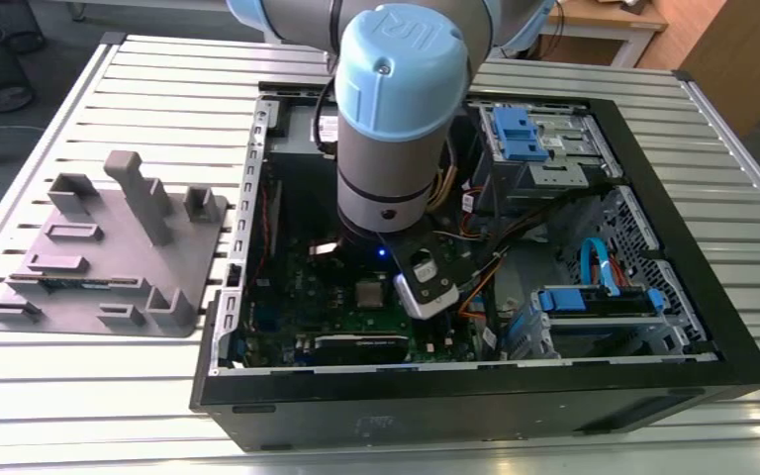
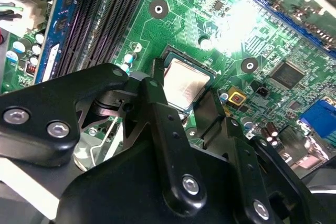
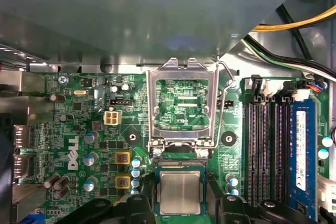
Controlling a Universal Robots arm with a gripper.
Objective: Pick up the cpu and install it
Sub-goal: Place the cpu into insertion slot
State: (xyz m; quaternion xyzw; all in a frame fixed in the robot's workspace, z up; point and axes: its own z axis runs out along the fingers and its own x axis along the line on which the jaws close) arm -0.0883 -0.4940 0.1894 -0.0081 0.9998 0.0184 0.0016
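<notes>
The cpu (image 3: 180, 192) (image 2: 186, 81), a small square chip with a shiny grey top, lies flat in its socket on the green motherboard (image 3: 79, 129). My gripper (image 3: 180, 205) (image 2: 184, 100) hangs straight over it. Black fingers (image 2: 157, 98) stand against two opposite edges of the chip, so the gripper is shut on it. The socket's metal load plate (image 3: 181, 103) is swung back and open just beyond the chip, with its wire lever (image 3: 227, 103) raised. In the exterior view my arm's wrist (image 1: 400, 257) reaches down into the open computer case (image 1: 697, 297).
Black memory slots (image 3: 268, 150) and a blue stick (image 3: 300, 150) run beside the socket. Yellow and black cables (image 3: 294, 24) cross the case above. Drive bays with blue clips (image 1: 532, 139) fill the case's far side. A grey plastic tray with posts (image 1: 103, 257) stands on the slatted table at the exterior view's left.
</notes>
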